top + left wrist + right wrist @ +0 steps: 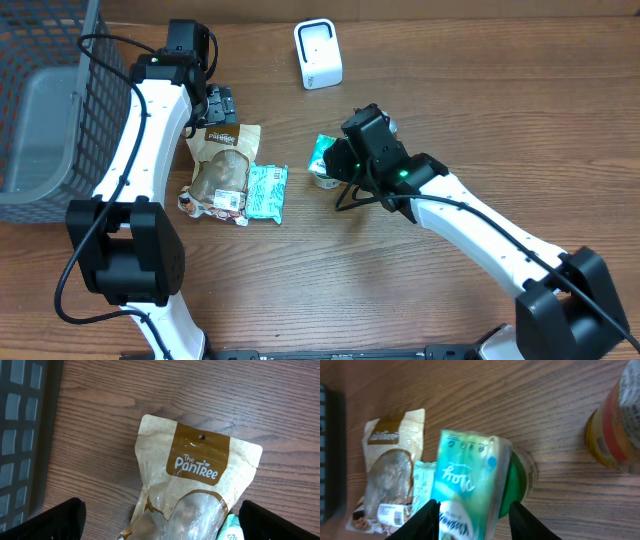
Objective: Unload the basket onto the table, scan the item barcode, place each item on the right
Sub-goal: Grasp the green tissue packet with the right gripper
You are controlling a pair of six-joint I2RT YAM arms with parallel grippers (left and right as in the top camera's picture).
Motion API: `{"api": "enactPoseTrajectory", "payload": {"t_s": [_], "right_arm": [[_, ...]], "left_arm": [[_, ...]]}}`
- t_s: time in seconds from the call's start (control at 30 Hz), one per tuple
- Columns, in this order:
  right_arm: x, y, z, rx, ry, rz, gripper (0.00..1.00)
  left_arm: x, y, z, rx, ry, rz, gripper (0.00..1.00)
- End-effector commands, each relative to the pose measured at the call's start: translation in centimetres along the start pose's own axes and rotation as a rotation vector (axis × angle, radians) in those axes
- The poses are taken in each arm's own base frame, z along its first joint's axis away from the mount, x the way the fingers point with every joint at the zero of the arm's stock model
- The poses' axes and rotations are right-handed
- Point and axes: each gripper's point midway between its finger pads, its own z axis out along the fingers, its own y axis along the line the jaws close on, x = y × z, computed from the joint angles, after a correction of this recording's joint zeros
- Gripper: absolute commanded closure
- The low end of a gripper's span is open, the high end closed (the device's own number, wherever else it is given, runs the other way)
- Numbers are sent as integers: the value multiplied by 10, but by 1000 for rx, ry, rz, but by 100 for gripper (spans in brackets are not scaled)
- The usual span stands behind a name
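Observation:
A teal cup pack with a green lid (322, 160) lies on its side mid-table. My right gripper (338, 172) is down over it. In the right wrist view the pack (470, 475) fills the gap between the two black fingers, and my right gripper (475, 522) has not yet closed on it. The white scanner (318, 53) stands at the back centre. My left gripper (218, 108) hovers open above a brown PanTree bag (200, 480). Its fingers stand wide on either side of the bag without touching it. No barcode on the pack shows.
A flat teal packet (266, 192) lies beside the PanTree bag (222, 165), which carries a white label. A dark wire basket (50, 100) fills the left edge. An orange-yellow jar (615, 420) stands close to the right of the pack.

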Motion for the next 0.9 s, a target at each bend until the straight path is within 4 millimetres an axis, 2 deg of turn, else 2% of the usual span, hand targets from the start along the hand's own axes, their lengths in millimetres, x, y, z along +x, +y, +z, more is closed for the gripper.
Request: {"api": "enactPoseTrajectory", "payload": {"t_s": [0.0, 0.1, 0.2, 0.27, 0.33, 0.37, 0.5, 0.63, 0.77, 0.87], "right_arm": [[-1, -2, 11, 21, -5, 5, 57], [4, -7, 20, 38, 16, 5, 57], [6, -9, 24, 46, 23, 5, 65], [6, -9, 23, 46, 23, 5, 76], [6, -8, 23, 41, 26, 4, 95], [7, -6, 21, 29, 30, 0, 96], [4, 2, 8, -14, 39, 6, 96], [-5, 17, -16, -101, 32, 15, 97], [-11, 44, -50, -306, 85, -36, 96], [-3, 56, -65, -432, 167, -82, 96]], "left_arm": [[-5, 1, -5, -13, -23, -1, 0], [-5, 1, -5, -13, -23, -1, 0], [-5, 1, -5, -13, -23, -1, 1], [-5, 1, -5, -13, -23, -1, 0], [-5, 1, -5, -13, -23, -1, 0], [-5, 1, -5, -13, -23, -1, 1], [-5, 1, -5, -13, -23, -1, 0], [-5, 1, -5, -13, -23, -1, 0], [-5, 1, -5, -13, -23, -1, 0], [-5, 1, -5, -13, -23, -1, 0]]}}
